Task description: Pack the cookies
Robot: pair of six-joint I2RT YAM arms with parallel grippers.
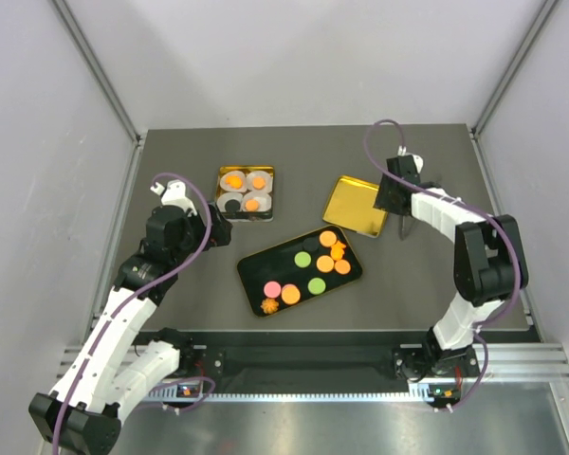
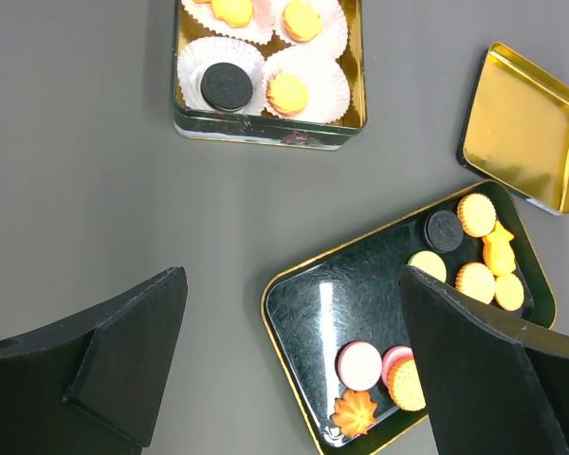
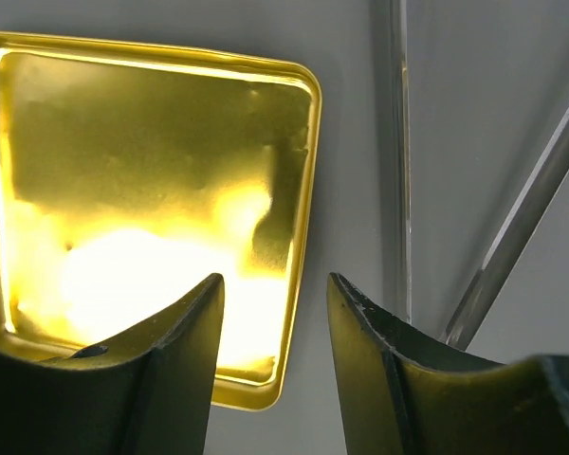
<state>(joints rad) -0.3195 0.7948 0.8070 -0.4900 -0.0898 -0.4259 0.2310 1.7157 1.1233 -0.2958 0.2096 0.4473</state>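
In tin [image 2: 266, 133]: cookies [image 2: 287, 92] in paper cups [image 2: 334, 87]; more on black tray [image 2: 313, 303] (left gripper [image 2: 292, 282], right gripper [image 3: 273, 284] both released).

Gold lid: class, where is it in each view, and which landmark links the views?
Top external: gold lid right of centre.
Left wrist: gold lid upper right.
Right wrist: gold lid fills the left.
Landmark: black tray beside it, in top and left wrist views only.

L hand [image 1: 216, 227] wide open, arm bent fwd, R hand [image 3: 273, 284] part-open – arm folded, elbow out
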